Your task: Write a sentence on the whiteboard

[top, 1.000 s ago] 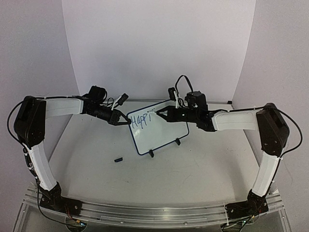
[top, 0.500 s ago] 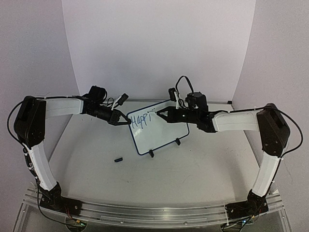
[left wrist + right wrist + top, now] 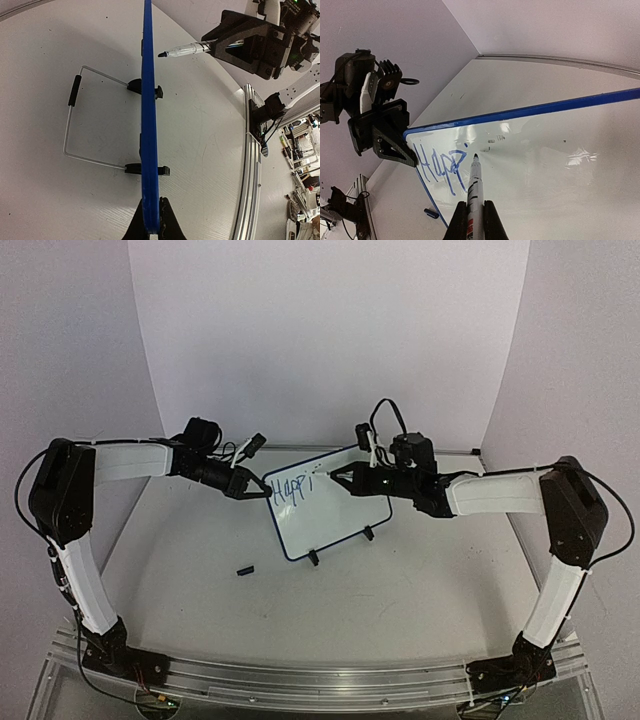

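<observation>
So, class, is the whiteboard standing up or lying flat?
Standing up: the whiteboard rests on its two black clip feet, braced by a wire stand behind, with the left gripper shut on its edge.

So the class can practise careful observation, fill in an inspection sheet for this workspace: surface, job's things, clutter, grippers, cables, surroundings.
Surface: white table, faint marks.
Job's things: whiteboard upright on clip feet; writing reads "Happi".
Clutter: small dark piece lying before the board.
Grippers: left gripper shut on the whiteboard's edge; right gripper shut on the marker.
Cables: black cable looped above right wrist.
Surroundings: white backdrop; metal rail at near edge.
</observation>
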Controlling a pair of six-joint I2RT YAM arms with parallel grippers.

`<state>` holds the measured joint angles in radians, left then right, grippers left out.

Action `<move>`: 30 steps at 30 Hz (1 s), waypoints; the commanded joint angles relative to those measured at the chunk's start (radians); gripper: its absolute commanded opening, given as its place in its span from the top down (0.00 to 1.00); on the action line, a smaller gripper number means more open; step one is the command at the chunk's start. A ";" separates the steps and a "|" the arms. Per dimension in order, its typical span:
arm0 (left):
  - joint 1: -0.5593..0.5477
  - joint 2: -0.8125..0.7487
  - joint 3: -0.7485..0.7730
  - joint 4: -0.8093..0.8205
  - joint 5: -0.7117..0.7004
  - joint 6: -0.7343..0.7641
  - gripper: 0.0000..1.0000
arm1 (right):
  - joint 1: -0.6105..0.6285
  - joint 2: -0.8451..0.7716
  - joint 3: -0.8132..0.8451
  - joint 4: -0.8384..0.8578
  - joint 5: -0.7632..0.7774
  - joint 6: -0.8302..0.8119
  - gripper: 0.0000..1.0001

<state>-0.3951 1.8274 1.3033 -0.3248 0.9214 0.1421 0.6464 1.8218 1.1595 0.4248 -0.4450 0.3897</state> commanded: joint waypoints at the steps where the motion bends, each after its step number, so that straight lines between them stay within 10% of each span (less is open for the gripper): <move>1: -0.023 -0.018 0.016 -0.054 -0.058 0.066 1.00 | -0.002 0.021 0.039 0.007 0.018 -0.006 1.00; 30: -0.027 -0.017 0.016 -0.057 -0.063 0.069 1.00 | -0.002 0.006 -0.029 0.052 0.011 0.039 1.00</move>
<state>-0.3973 1.8263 1.3033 -0.3254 0.9184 0.1413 0.6468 1.8439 1.1145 0.4284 -0.4554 0.4039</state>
